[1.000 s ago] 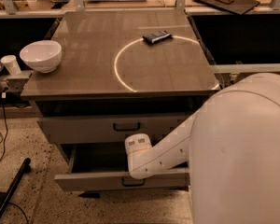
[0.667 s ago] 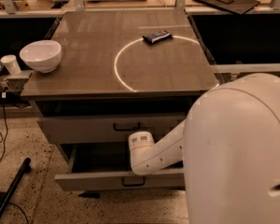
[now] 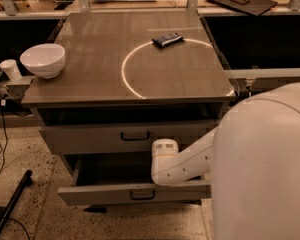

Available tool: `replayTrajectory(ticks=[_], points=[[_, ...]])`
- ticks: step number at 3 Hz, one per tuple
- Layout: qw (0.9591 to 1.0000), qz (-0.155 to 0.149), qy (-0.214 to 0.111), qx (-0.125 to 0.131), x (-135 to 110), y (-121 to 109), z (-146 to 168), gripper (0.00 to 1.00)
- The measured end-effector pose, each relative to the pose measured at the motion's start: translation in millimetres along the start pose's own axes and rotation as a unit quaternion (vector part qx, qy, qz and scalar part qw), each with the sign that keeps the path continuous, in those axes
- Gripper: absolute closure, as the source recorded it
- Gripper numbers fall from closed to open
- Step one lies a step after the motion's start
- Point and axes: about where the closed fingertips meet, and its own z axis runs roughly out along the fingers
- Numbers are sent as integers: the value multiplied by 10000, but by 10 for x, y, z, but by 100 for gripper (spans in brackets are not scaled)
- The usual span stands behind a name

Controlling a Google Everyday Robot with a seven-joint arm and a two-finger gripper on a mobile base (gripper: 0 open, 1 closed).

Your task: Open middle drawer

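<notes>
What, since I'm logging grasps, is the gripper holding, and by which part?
Cannot be told. The gripper is hidden behind the arm's white wrist, above the pulled-out middle drawer; the drawer's handle shows bare.

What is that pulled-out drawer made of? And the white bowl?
The middle drawer looks like grey painted metal: a flat, thin, matte front. The bowl seems to be glazed ceramic, smooth and white, but it may be plastic. The gripper is hidden behind the white arm over that drawer.
</notes>
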Motion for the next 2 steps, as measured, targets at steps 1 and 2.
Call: replayTrajectory(ticks=[1,2], points=[[9975,-38,-552,-437,46,133,-58,100],[9931,-87,-896,-750,101,294,-89,100]])
